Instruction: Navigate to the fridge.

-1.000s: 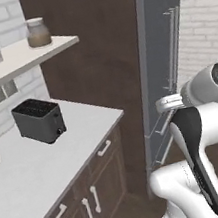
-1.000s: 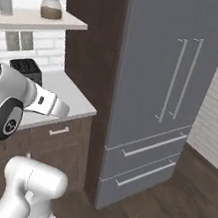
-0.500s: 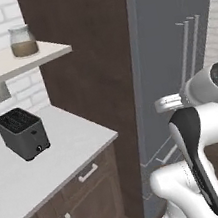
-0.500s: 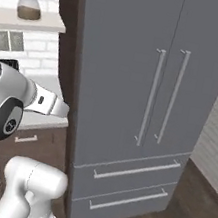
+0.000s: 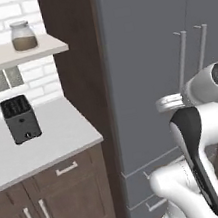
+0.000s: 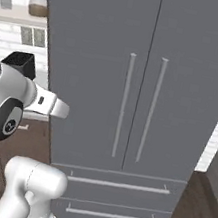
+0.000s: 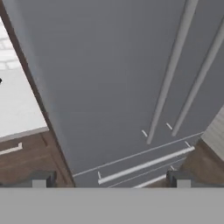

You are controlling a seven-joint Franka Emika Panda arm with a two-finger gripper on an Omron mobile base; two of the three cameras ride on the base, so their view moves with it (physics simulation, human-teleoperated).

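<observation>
The fridge point(image 6: 135, 85) is right in front of me. It is tall, flat and grey, and it has two doors. Two long silver handles point(image 6: 138, 108) run up and down, side by side, where the doors meet in the middle. Under the doors I see two drawer fronts, one on top of the other, and each has a long silver bar point(image 6: 118, 185) going across.

In my left base view the fridge point(image 5: 149, 68) stands on the right, and a dark brown wall panel point(image 5: 79, 70) touches its left side. Left of that is a white counter point(image 5: 41, 143) on brown cabinets point(image 5: 56, 201). A black toaster point(image 5: 19, 118) sits on the counter. Above it a shelf point(image 5: 17, 53) holds a jar point(image 5: 23, 36) with something brown in it.

In my hand view the fridge point(image 7: 109, 74) looks big and tilted. My gripper point(image 7: 109, 179) is empty. Its two dark tips point(image 7: 41, 178) stand far apart at the bottom, so it is spread wide and touches nothing.
</observation>
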